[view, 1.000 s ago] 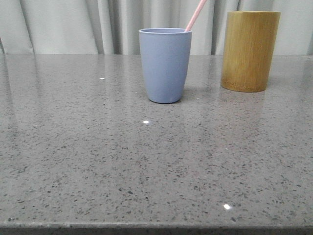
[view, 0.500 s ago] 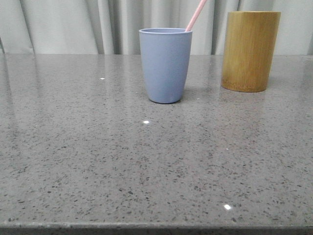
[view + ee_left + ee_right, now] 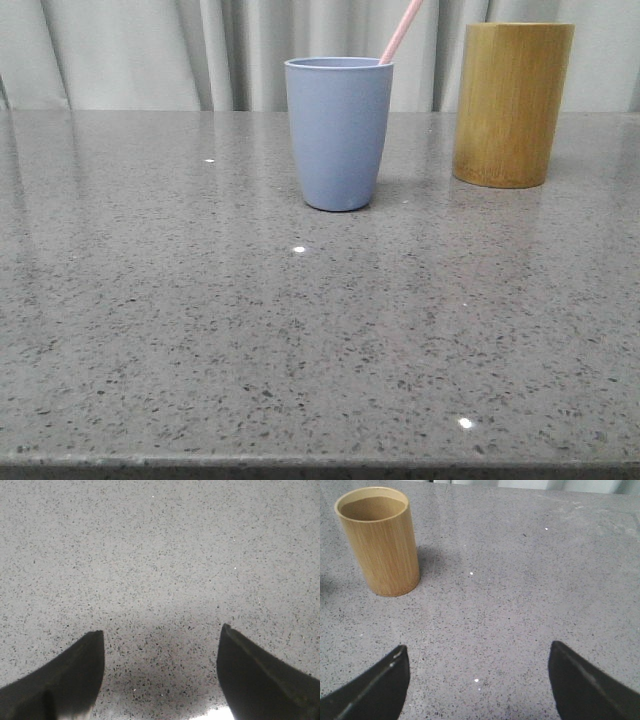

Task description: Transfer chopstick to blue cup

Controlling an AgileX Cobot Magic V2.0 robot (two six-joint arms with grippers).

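The blue cup [image 3: 338, 132] stands upright at the middle back of the grey stone table. A pale pink chopstick [image 3: 400, 31] leans out of its rim to the right, and its top runs out of the front view. Neither arm shows in the front view. My left gripper [image 3: 162, 630] is open over bare stone, nothing between its dark fingers. My right gripper [image 3: 479, 646] is open too and holds nothing, with the bamboo cup [image 3: 379, 540] a good way off beyond one finger.
The tall yellow-brown bamboo cup [image 3: 510, 104] stands to the right of the blue cup, and what shows of its inside in the right wrist view is bare. Pale curtains hang behind the table. The table's front edge [image 3: 320, 466] runs along the bottom.
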